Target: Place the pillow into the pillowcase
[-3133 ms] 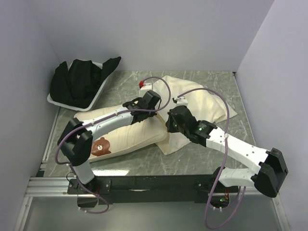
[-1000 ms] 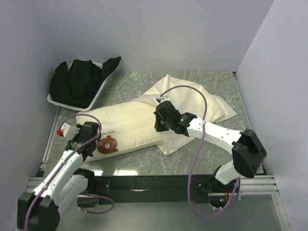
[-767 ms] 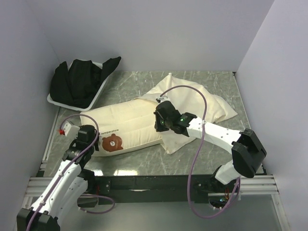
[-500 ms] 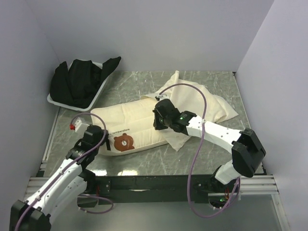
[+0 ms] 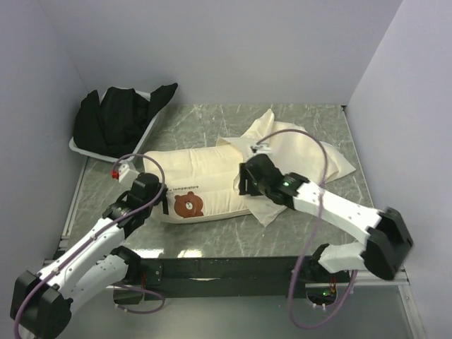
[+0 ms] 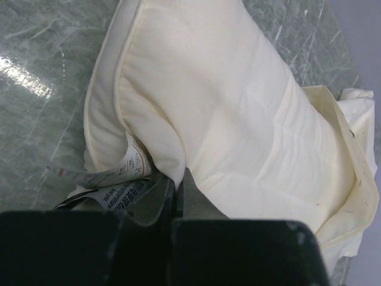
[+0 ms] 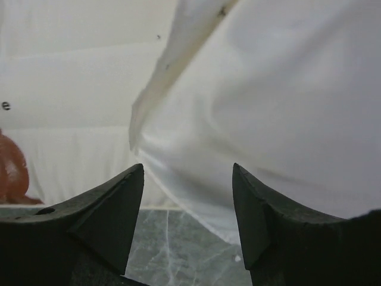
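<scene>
The pillow (image 5: 205, 173) lies across the middle of the table, its brown bear print at the near left end. My left gripper (image 5: 164, 200) is shut on that end; in the left wrist view the jaws pinch the pillow's (image 6: 226, 107) seam edge beside a care label (image 6: 110, 174). The pillowcase (image 5: 311, 152) lies limp to the right, its mouth draped over the pillow's far end. My right gripper (image 5: 245, 185) hovers open at that mouth. In the right wrist view the pillowcase (image 7: 286, 101) hangs between and beyond the spread fingertips (image 7: 138, 176), with the pillow (image 7: 77, 77) to its left.
A white tray (image 5: 99, 154) holding a bundled black cloth (image 5: 116, 120) stands at the back left corner. Grey walls close in the green marble table (image 5: 212, 236) on three sides. The right arm's cable loops over the pillowcase.
My left gripper closed on the pillow's bear end and pushed it to the right, toward the pillowcase. My right gripper opened, letting go of the pillowcase edge, and shifted slightly right.
</scene>
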Available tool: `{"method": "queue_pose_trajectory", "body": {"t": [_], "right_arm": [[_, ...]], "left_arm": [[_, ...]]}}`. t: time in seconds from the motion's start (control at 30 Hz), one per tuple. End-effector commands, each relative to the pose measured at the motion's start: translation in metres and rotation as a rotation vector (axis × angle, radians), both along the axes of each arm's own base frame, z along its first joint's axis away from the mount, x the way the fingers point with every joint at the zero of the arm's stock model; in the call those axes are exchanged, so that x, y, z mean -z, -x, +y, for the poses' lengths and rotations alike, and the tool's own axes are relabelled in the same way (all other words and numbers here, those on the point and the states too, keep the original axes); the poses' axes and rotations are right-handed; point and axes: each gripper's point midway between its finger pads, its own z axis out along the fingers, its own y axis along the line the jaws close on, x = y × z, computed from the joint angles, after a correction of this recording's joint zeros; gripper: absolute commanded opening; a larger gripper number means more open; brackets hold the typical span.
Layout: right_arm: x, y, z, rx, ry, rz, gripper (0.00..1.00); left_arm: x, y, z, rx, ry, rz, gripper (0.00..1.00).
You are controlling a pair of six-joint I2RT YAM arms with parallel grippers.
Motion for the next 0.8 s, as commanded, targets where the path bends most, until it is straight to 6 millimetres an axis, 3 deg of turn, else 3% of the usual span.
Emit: {"method": "queue_pose_trajectory", "body": {"t": [0.0,0.1,0.23,0.27,0.37,0.63,0.67,0.73,0.77], "right_arm": [[-0.024,0.019,-0.047,0.162,-0.081,-0.105,0.68],[0.002,0.043,-0.070,0.213,-0.109,-0.079,0.69],[0.037,0.072,-0.066,0.209,-0.261,-0.002,0.72],[0.054,0.080,-0.072,0.217,-0.262,0.021,0.72],[0.072,0.090,-0.073,0.239,-0.298,0.061,0.72],[0.084,0.078,-0.068,0.281,-0.307,0.046,0.74],[0.087,0.076,-0.066,0.283,-0.289,0.054,0.68],[0.083,0.069,-0.060,0.263,-0.277,0.036,0.44],[0.077,0.063,-0.052,0.246,-0.274,0.035,0.25]], "left_arm": [[-0.030,-0.021,-0.022,0.041,0.052,-0.052,0.01],[-0.030,-0.023,-0.021,0.027,0.048,-0.046,0.01],[-0.032,-0.026,-0.017,0.013,0.035,-0.043,0.01],[-0.032,-0.026,-0.017,0.013,0.034,-0.041,0.01],[-0.033,-0.028,-0.017,0.010,0.027,-0.041,0.01],[-0.038,-0.028,-0.019,0.018,0.039,-0.048,0.01],[-0.040,-0.028,-0.018,0.019,0.037,-0.053,0.01],[-0.046,-0.026,-0.017,0.020,0.037,-0.064,0.01],[-0.049,-0.025,-0.017,0.023,0.045,-0.071,0.01]]}}
